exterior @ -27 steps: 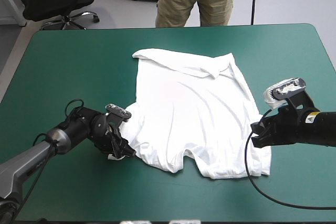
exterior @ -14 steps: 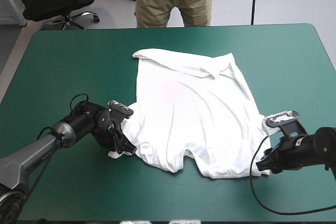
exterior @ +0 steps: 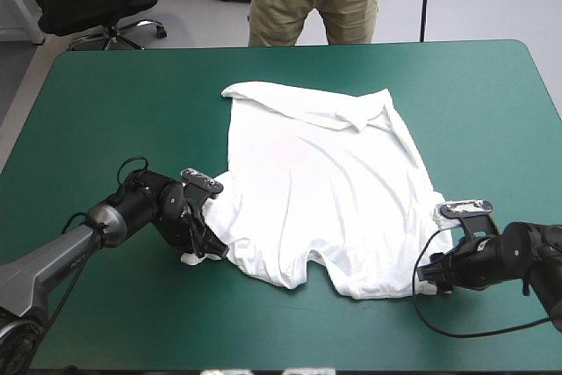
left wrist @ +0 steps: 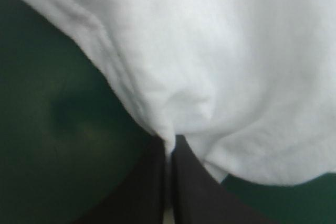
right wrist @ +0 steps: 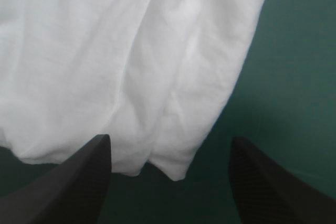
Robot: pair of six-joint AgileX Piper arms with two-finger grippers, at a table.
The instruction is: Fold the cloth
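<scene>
Teal-green table cover [exterior: 105, 94], far corners apparently rounded

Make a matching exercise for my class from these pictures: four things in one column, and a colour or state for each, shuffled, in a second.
Things: 1 left gripper; 2 right gripper; 3 T-shirt; 4 table cover.
States: A teal-green; B open, a T-shirt corner between its fingers; C white, spread out; D shut on the T-shirt's edge.
Pairs: 1-D; 2-B; 3-C; 4-A.
</scene>
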